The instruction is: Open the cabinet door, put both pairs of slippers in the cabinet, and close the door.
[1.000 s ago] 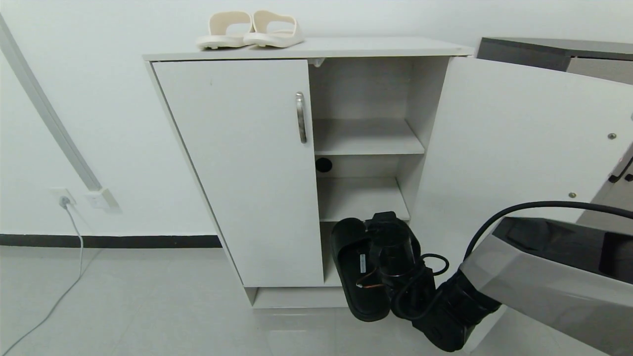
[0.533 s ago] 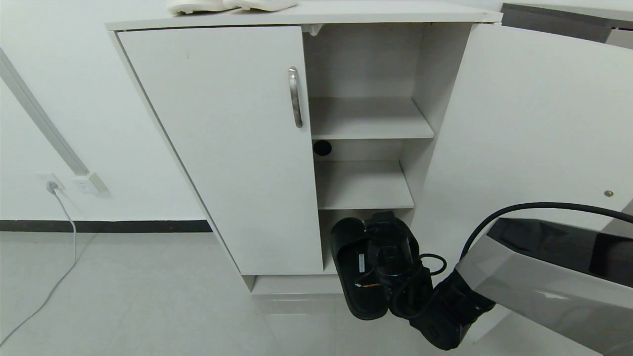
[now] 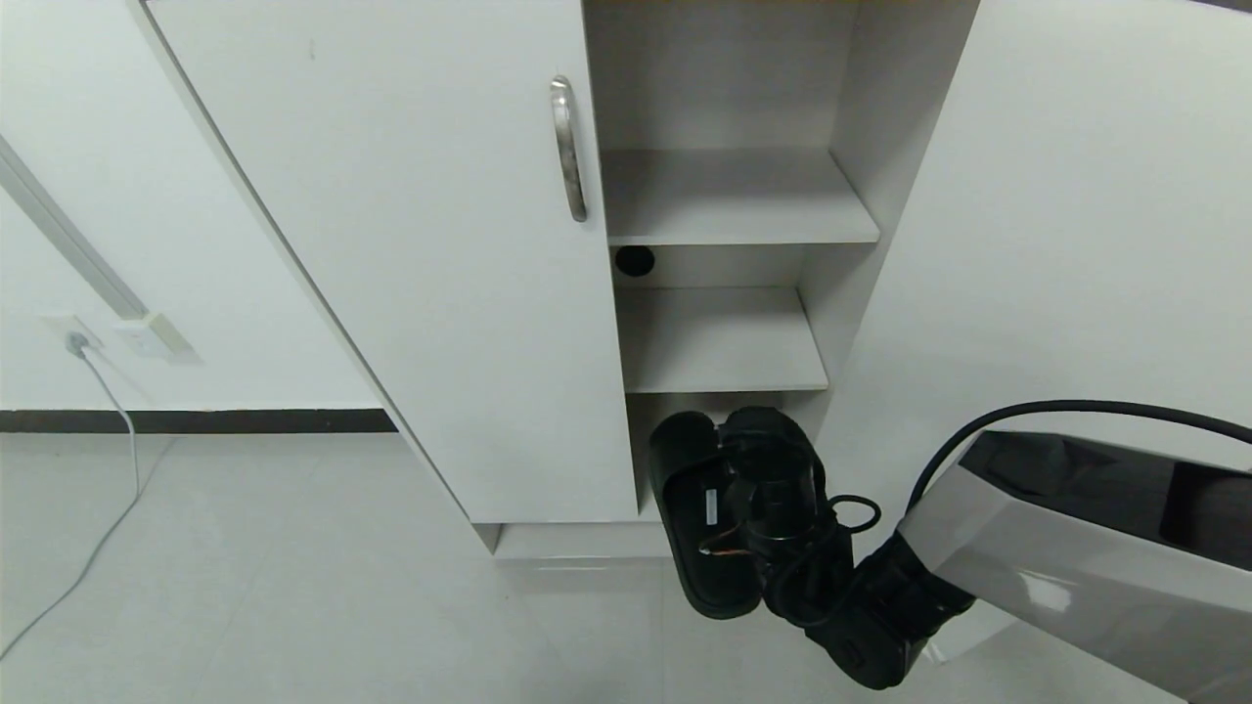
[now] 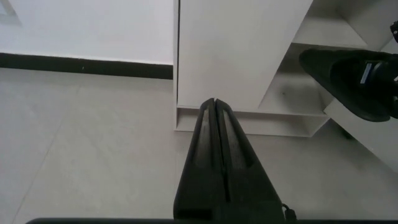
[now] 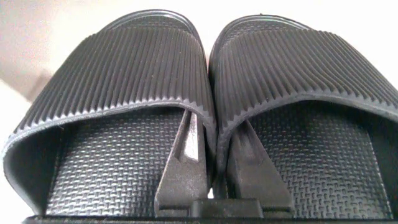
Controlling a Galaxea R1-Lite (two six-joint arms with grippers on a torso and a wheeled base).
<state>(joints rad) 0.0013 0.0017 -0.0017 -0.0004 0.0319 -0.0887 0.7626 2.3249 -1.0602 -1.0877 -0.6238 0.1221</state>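
Two black slippers [image 3: 696, 508], ribbed straps over pebbled footbeds, are pinched by their adjoining side walls in the right gripper [image 5: 215, 134], one finger inside each. They hang at the mouth of the lowest bay of the white cabinet [image 3: 724, 342], between closed left door [image 3: 411, 244] and wide-open right door [image 3: 1076, 244]. Left gripper [image 4: 214, 107], fingers pressed together on nothing, hovers over smooth floor tiles [image 4: 93, 137]
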